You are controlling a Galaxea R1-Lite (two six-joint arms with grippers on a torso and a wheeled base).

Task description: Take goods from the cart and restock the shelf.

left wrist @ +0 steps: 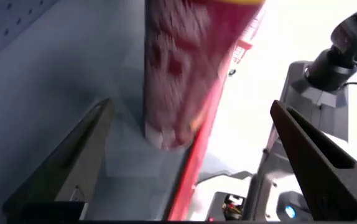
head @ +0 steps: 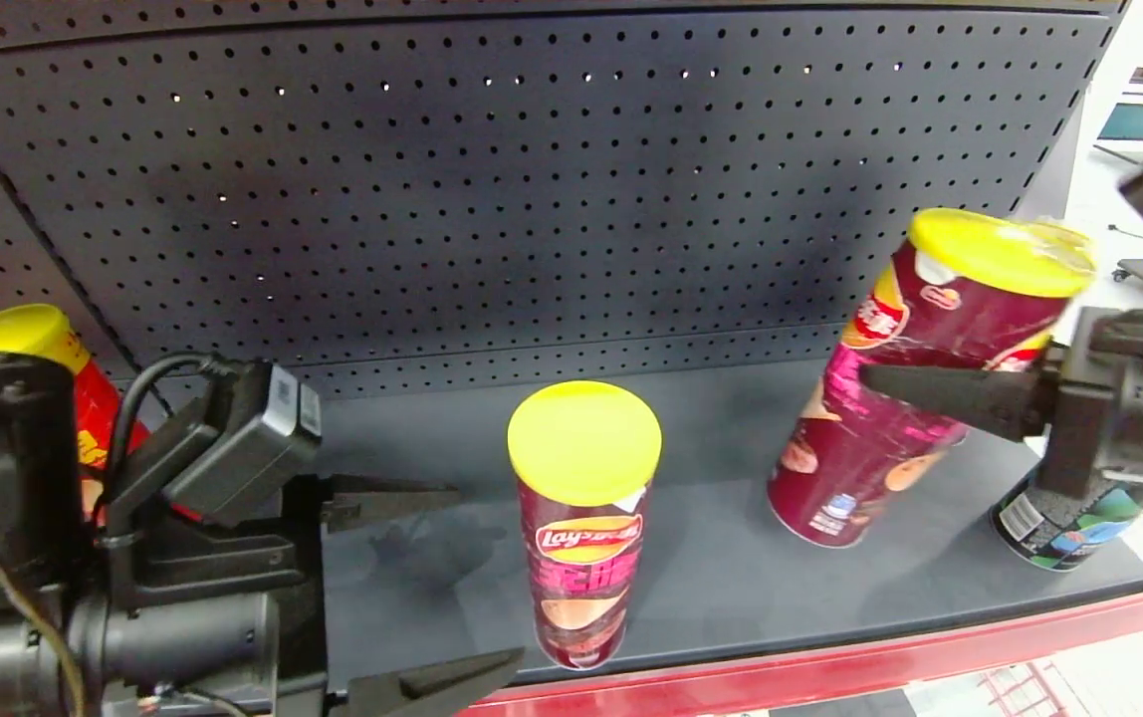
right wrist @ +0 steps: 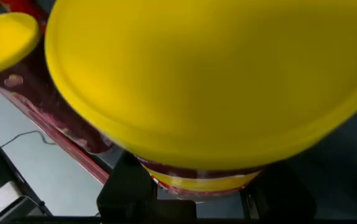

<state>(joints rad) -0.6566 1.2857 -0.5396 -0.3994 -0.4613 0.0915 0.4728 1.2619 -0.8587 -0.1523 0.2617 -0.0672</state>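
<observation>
Left gripper (head: 489, 573) hangs low at the front of the shelf (head: 731, 588), jaws spread wide with nothing between them, just beside the upright chip can (head: 581, 538) that stands near the red front edge. Farther right, the right gripper (head: 920, 388) is clamped on the upper part of a tilted chip can (head: 870, 468), whose base is held above the shelf board and whose yellow lid leans to the robot's right. A dark-labelled can (head: 1059, 528) stands at the shelf's right end, and a red can (head: 99, 413) is at the far left.
</observation>
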